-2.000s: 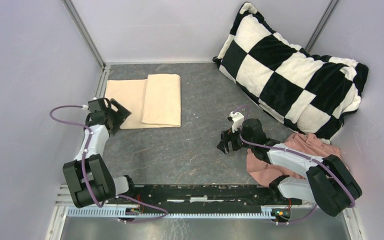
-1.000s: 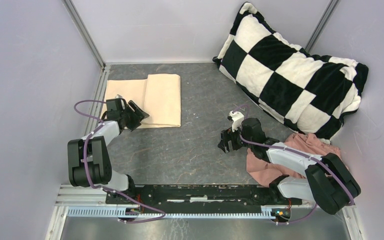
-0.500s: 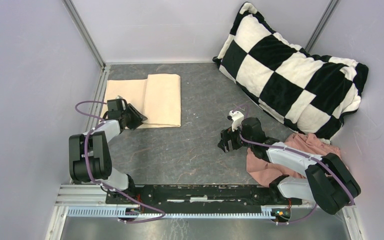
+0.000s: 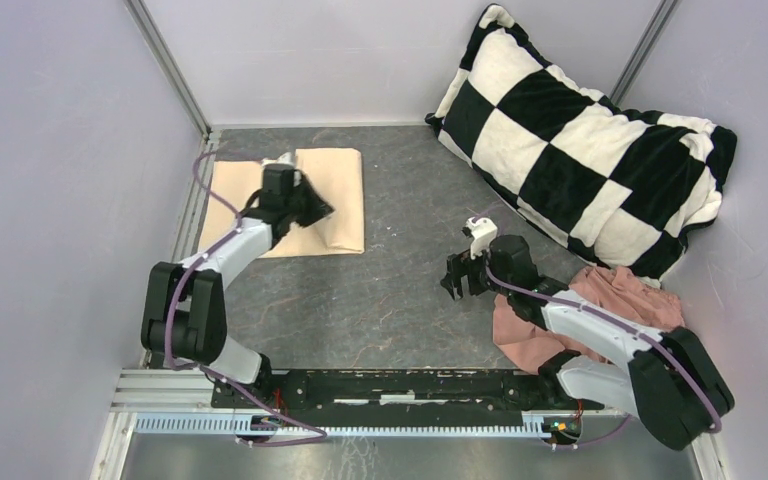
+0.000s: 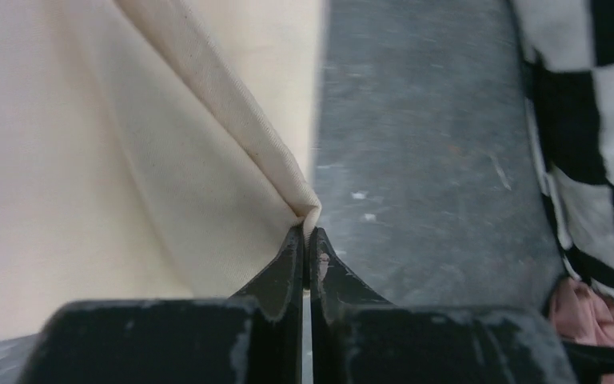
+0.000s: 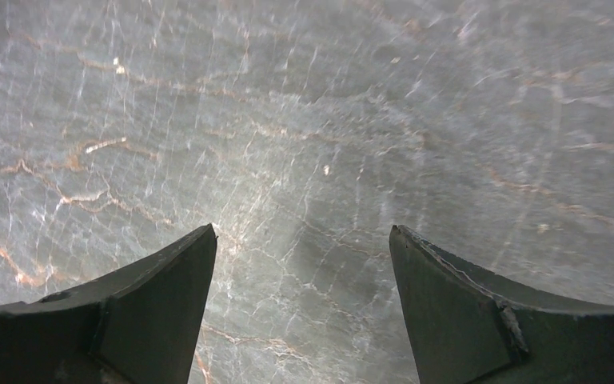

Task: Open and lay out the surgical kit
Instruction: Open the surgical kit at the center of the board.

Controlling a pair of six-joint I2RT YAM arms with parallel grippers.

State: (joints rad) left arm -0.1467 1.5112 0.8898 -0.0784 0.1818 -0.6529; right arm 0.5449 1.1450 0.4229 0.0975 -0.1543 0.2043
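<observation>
Top external: pillow well right of wrap

The wrap lies at the far left of the counter, with the left hand on its right part, pinching a fold. The pillow fills the far right corner. Before it lies a crumpled cloth, seemingly partly under the right arm.

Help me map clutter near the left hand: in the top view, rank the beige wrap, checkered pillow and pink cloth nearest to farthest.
1. Beige wrap, back left, its fold pinched in the left hand.
2. Checkered pillow, back right.
3. Pink cloth, front right.
</observation>
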